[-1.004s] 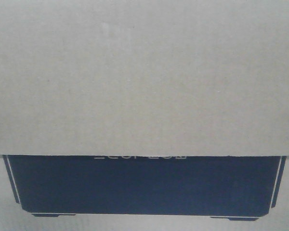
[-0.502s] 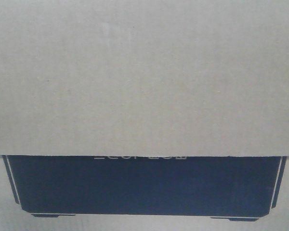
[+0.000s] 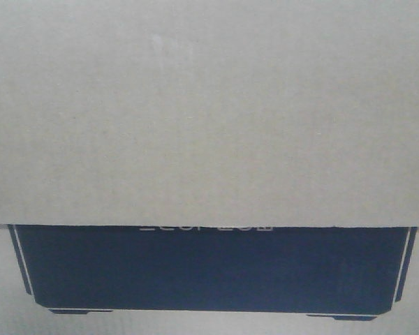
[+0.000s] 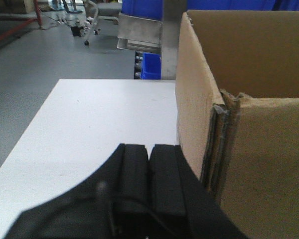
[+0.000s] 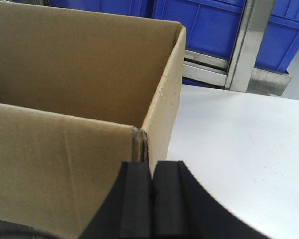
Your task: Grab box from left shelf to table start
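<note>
Box (image 4: pixel 249 149) on white table (image 4: pixel 99 119) (grey floor).

Box (image 4: pixel 249 124) on white table (image 4: pixel 99 119)

Left end effector (image 4: pixel 148 152) (and right (image 5: pixel 152 169)) closed.

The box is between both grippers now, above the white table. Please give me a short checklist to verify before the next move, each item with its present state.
1. Left gripper pads together: ok; they show only a thin seam.
2. Right gripper pads together: ok, same.
3. Each gripper beside a corner of the box: ok in both wrist views.
4. Firm contact with the box walls: cannot tell.
5. Table bare beside the box: ok in the wrist views.
6. Box bottom resting on the table: cannot tell; no view shows it.
</note>
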Action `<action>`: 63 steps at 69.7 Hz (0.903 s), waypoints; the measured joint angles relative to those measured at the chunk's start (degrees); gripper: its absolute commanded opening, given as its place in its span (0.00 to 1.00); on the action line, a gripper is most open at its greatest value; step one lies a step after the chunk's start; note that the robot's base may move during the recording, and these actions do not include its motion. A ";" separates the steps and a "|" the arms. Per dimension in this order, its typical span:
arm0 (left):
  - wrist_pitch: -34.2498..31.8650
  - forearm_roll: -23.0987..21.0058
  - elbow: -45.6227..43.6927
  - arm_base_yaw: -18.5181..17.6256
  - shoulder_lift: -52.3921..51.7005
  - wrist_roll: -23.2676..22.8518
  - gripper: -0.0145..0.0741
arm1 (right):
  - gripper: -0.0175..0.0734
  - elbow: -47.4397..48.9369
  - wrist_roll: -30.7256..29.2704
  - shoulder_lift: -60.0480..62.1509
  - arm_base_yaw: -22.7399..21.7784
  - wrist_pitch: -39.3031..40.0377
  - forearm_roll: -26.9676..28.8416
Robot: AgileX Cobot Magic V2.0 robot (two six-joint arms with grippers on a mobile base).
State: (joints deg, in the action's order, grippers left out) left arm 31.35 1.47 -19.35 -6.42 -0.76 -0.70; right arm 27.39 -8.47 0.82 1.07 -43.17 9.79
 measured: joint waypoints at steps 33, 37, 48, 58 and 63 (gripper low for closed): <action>-18.23 -4.28 20.99 1.02 0.00 0.70 0.05 | 0.26 0.00 0.00 0.00 0.00 0.00 -0.09; -16.85 -4.28 20.99 1.02 0.00 0.70 0.05 | 0.26 0.00 0.00 0.00 0.00 0.00 -0.09; -16.35 -4.28 21.09 1.02 0.00 0.70 0.05 | 0.26 0.00 0.00 0.00 0.00 0.00 -0.09; -16.35 -4.28 21.09 1.02 0.00 0.70 0.05 | 0.26 0.00 0.00 0.00 0.00 0.00 -0.09; -16.22 -4.28 21.09 1.02 0.00 0.70 0.05 | 0.26 0.00 0.00 0.00 0.00 0.00 -0.09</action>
State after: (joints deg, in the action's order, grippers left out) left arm 15.13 -2.81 1.74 -5.39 -0.76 0.00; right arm 27.39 -8.47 0.82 1.07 -43.17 9.69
